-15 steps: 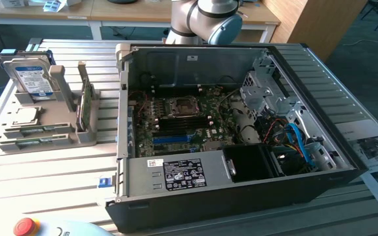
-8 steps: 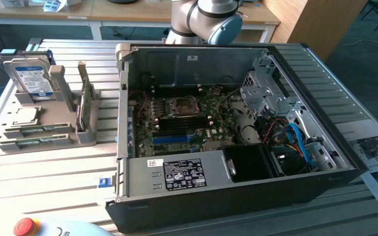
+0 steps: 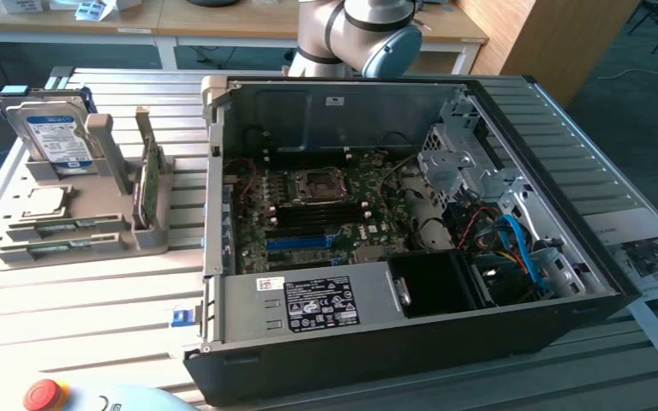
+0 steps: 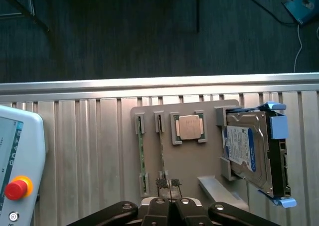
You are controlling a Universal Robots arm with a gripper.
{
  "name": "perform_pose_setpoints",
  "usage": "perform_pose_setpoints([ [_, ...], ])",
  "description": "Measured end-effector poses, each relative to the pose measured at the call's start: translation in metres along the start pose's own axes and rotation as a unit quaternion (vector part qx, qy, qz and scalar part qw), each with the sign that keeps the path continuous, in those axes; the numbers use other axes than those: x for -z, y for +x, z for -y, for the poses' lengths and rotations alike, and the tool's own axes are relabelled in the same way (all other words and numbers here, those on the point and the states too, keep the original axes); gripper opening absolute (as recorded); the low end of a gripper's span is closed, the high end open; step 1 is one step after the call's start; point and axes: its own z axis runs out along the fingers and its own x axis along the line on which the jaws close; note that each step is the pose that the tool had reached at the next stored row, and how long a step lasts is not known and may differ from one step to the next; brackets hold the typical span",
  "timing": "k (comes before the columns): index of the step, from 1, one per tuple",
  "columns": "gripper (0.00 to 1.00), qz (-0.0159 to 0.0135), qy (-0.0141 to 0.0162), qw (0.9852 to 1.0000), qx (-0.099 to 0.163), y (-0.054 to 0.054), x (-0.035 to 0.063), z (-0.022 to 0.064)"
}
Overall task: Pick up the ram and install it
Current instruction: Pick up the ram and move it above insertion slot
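The gripper (image 4: 169,186) is hanging with its two fingers pressed together, gripping nothing. Its tips are lining up with one end of the ram (image 4: 162,151), seemingly above it rather than touching. The ram is standing on its long edge in a slot of the grey tray (image 4: 197,161), at the tray end farthest from the hard drive (image 4: 246,154). A second stick (image 4: 140,159) is sitting just beside it, and a processor chip (image 4: 189,127) is lying between the sticks and the drive. The step in hand looks like lining up for the pick. Doing it well is calling for fingers parted enough to straddle the thin board, centred along its length and staying clear of the neighbouring stick. The wrist view is giving the sticks' narrow top edges and the finger alignment. The exterior view is giving the arm (image 3: 358,30) beyond the open computer case (image 3: 341,360), with its black memory slots (image 3: 301,242), standing beside the tray on the slatted worktop (image 3: 89,300).
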Motion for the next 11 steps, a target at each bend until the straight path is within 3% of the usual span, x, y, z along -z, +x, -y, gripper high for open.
perform_pose_setpoints([
  [11, 0.10, -0.0006, -0.0003, 0.9999, 0.012, 0.0000, 0.0001, 0.0000],
])
